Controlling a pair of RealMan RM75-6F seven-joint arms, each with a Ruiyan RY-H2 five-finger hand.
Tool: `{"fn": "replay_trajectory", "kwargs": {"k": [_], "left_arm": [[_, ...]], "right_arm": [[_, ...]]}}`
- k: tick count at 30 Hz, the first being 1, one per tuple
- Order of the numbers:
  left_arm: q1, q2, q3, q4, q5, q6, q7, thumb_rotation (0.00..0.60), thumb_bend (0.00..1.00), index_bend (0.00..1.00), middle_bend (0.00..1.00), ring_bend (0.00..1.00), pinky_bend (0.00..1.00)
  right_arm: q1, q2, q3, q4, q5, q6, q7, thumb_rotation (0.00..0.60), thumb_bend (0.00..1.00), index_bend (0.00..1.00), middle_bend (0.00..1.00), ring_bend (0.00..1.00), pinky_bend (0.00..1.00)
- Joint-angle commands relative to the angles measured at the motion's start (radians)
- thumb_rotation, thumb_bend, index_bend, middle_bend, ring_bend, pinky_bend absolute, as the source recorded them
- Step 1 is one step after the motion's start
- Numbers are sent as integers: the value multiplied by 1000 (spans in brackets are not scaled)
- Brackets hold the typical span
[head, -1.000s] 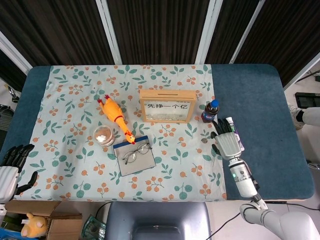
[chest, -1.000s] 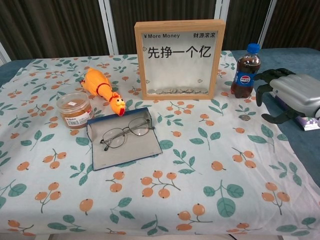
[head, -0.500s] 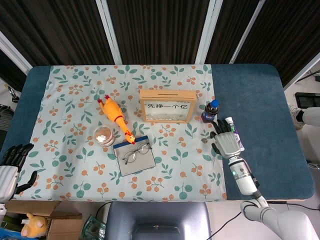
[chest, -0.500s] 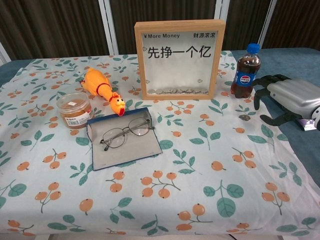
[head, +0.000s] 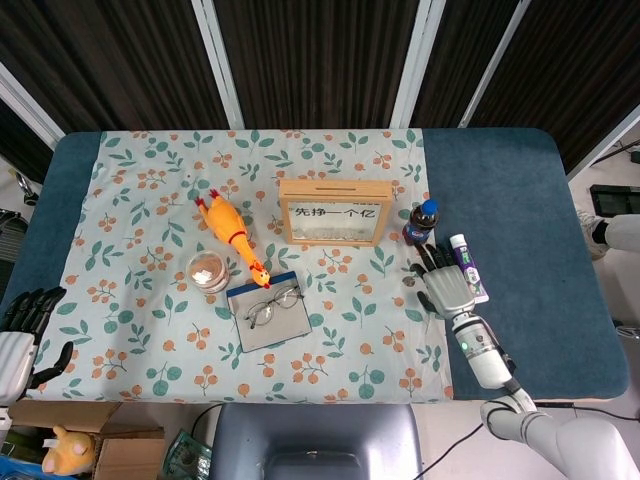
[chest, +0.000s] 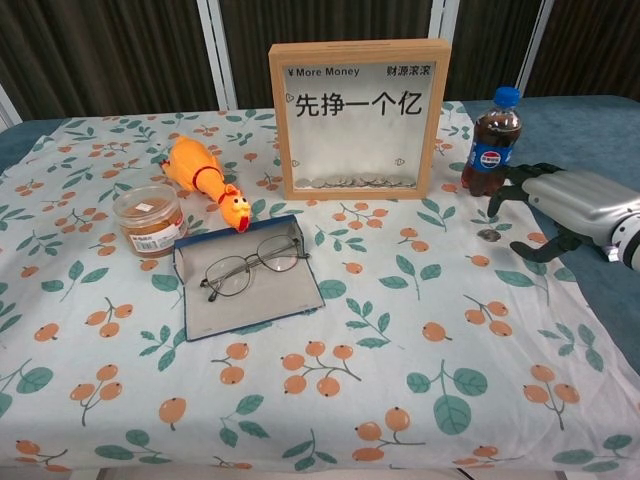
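Surface: floral cloth (head: 330, 340) on blue table (head: 520, 220).
Right hand (head: 446, 287): fingers spread, holding nothing, just below cola bottle (head: 421, 221).
Coin (chest: 488, 235): beside its fingertips.
Left hand (head: 18, 335): spread, far from bottle.

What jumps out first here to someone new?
The wooden coin frame standing at the back centre, and the orange rubber chicken left of it. At the right, the right robot hand rests, fingers spread, by the cola bottle and a small coin.
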Motion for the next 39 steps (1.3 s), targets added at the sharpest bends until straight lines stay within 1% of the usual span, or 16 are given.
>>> {"fn": "replay_trajectory", "kwargs": {"k": [1, 6, 14, 39], "left_arm": [[-1, 0, 0, 0, 0, -1, 0, 600, 446, 0, 83, 12, 17], [-2, 0, 0, 0, 1, -4, 1, 600, 445, 0, 84, 12, 16], [-2, 1, -1, 0, -2, -4, 0, 600, 446, 0, 84, 12, 16], [-1, 2, -2, -1, -4, -3, 0, 600, 445, 0, 84, 12, 17]], "right_arm": [[-3, 3, -4, -7, -6, 2, -5, 600, 551, 485, 121, 0, 0], [-1, 4, 0, -11, -6, -3, -25, 600, 551, 519, 121, 0, 0], [7, -4, 11, -3, 1, -19, -36, 600, 551, 505, 121, 0, 0], [22, -6, 20, -7, 7, -53, -64, 600, 551, 528, 121, 0, 0]]}}
